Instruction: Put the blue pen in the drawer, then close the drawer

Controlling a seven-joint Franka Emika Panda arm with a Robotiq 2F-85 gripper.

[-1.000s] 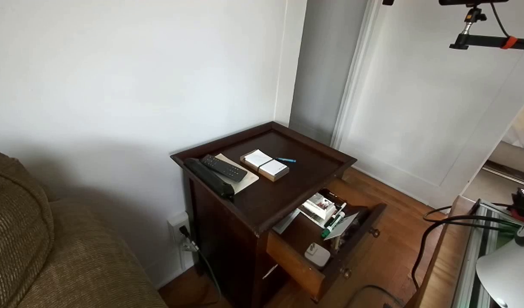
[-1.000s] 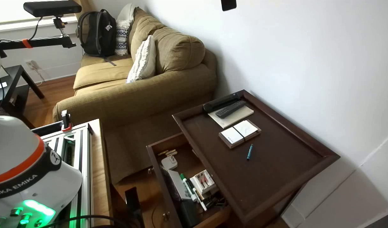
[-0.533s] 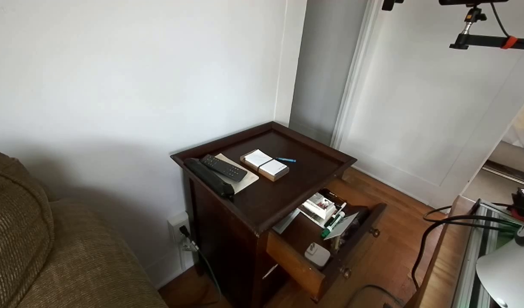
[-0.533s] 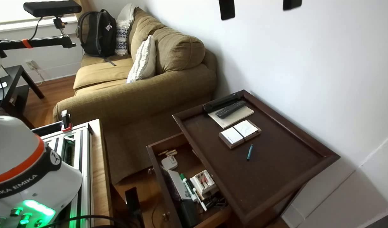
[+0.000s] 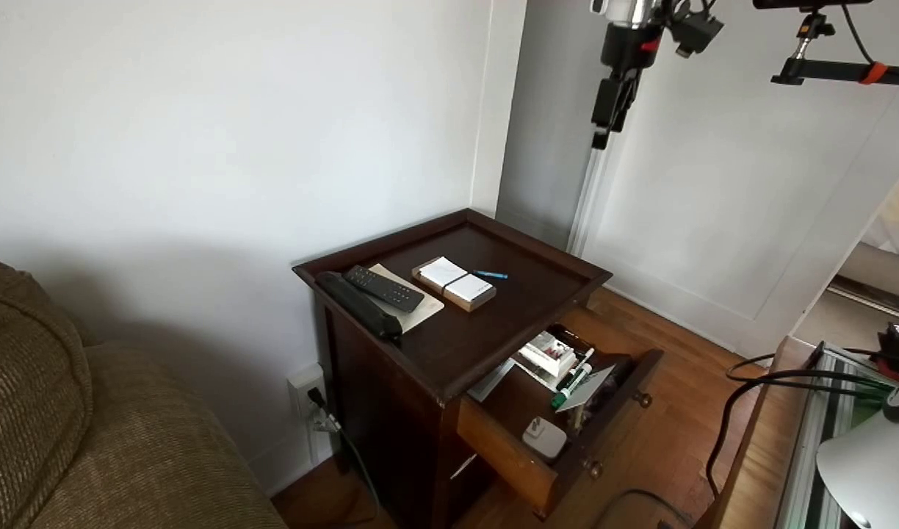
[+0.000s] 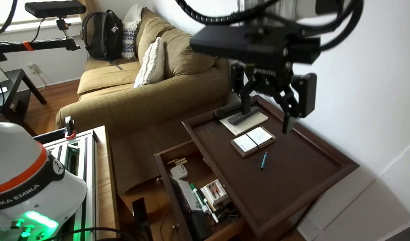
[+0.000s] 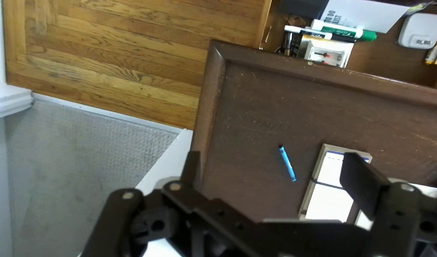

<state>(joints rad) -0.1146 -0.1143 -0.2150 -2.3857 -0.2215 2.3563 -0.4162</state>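
Note:
The blue pen (image 5: 491,275) lies on the dark side table top beside a banded stack of white cards. It also shows in an exterior view (image 6: 264,161) and in the wrist view (image 7: 287,163). The drawer (image 6: 200,170) below the table top is pulled out and holds several things; its side wall shows in an exterior view (image 5: 504,455). My gripper (image 6: 266,115) is open and empty, held in the air above the table. In the wrist view the gripper (image 7: 274,164) has its fingers wide apart, with the pen seen between them.
The card stack (image 6: 253,141), a remote (image 6: 243,115) and a long black object (image 5: 358,305) lie on the raised-rim table top (image 6: 292,187). Markers (image 7: 341,29) and a white adapter (image 7: 421,31) are in the drawer. A sofa (image 6: 151,93) and wall stand close by.
My gripper has come down into both exterior views, where only its fingertips showed at the top edge before. The pen and the drawer have not moved.

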